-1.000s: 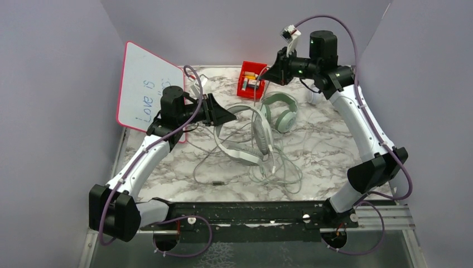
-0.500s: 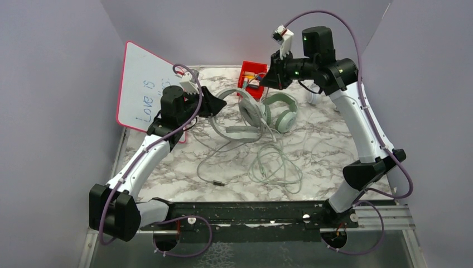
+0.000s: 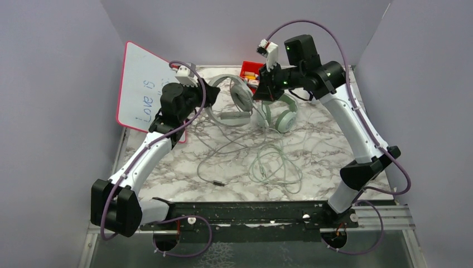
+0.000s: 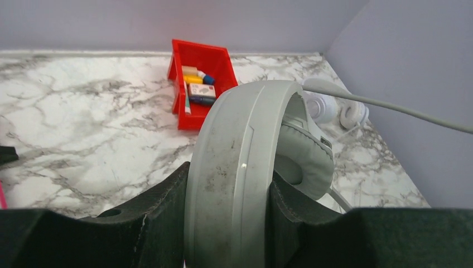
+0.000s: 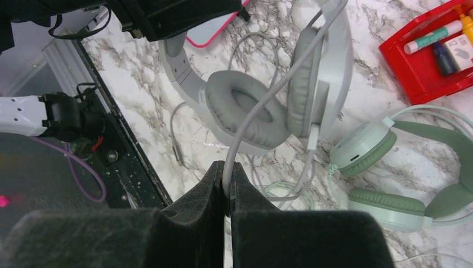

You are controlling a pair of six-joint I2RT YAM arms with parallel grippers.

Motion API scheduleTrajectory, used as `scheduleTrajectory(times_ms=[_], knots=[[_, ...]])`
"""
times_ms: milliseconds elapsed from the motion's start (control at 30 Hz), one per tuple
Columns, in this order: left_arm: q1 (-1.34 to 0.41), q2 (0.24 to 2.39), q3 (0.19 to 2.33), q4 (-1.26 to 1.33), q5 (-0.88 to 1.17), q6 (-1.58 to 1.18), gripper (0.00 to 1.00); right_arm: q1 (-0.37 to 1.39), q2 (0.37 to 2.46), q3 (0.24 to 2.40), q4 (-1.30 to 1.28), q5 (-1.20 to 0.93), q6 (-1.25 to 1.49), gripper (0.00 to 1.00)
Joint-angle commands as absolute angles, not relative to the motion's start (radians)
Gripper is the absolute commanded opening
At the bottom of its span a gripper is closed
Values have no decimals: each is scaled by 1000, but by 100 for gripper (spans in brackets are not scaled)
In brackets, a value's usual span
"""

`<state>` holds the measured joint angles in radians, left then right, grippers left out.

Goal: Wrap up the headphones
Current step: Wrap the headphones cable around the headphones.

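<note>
My left gripper (image 3: pixel 209 92) is shut on the headband of the grey-white headset (image 3: pixel 231 103) and holds it up off the table; the band (image 4: pixel 234 167) fills the space between the jaws. My right gripper (image 3: pixel 261 92) is shut on that headset's thin grey cable (image 5: pixel 262 100), just right of its ear cups (image 5: pixel 245 111). The mint-green headset (image 3: pixel 281 114) lies on the marble below the right gripper and also shows in the right wrist view (image 5: pixel 385 167). The small white headset (image 4: pixel 334 109) lies at the back right by the wall. Loose cables (image 3: pixel 268 167) sprawl mid-table.
A red bin (image 3: pixel 249 70) of markers stands at the back centre, just behind the held headset. A pink-edged whiteboard (image 3: pixel 142 89) leans at the back left behind the left arm. Grey walls enclose the table on three sides.
My left gripper has moved the grey-white headset toward the back. My right gripper has moved toward the front with the cable, close to the ear cups.
</note>
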<state>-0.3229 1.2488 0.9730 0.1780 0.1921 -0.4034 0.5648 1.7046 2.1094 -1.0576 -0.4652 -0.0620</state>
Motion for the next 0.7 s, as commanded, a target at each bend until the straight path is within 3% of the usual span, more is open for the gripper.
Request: scheduleTrajectory(times_ms=[0, 333, 667], knots=[[-321, 1217, 969, 382, 54, -375, 0, 586, 1709, 2154, -1097, -507, 24, 0], [-335, 1268, 943, 705, -23, -417, 0, 586, 1735, 2169, -1053, -674, 291, 1], [-337, 1268, 949, 843, 29, -343, 0, 586, 1699, 2170, -1056, -379, 177, 10]])
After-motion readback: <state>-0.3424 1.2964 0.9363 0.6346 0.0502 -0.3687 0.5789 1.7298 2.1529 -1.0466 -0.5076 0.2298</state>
